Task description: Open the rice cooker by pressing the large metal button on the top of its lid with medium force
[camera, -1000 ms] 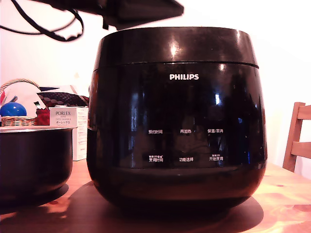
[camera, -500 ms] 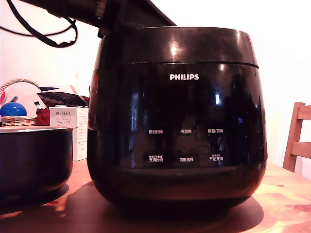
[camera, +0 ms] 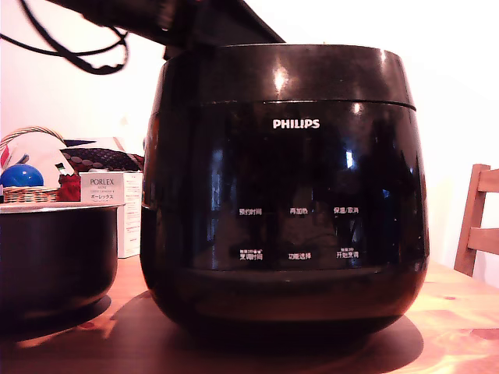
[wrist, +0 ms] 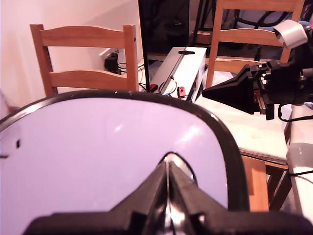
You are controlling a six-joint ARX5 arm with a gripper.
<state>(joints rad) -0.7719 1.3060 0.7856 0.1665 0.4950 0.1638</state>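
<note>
The rice cooker [camera: 284, 202] fills the exterior view, glossy black with a white PHILIPS logo, standing on a wooden table [camera: 460, 327]. Its lid [camera: 281, 74] is down and closed. My black arm [camera: 203, 23] reaches in from the exterior view's upper left and dips behind the lid's top edge, which hides the fingers there. In the wrist view the lid's shiny top [wrist: 98, 156] reflects pale light. My gripper [wrist: 167, 169] is shut with its tips together, resting at the curved metal button [wrist: 185, 171] and partly covering it.
A dark bare pot [camera: 54, 257] stands at the exterior view's left, with a PORLEX box [camera: 109, 195] and a basket holding a blue ball [camera: 21, 175] behind it. A wooden chair [camera: 477, 226] is at the right. The wrist view shows chairs [wrist: 85, 54] and a second black robot arm [wrist: 264, 88].
The arm has come down from above the lid and now sits low behind its top edge. The cable loop shifted slightly. The lid stays closed.
</note>
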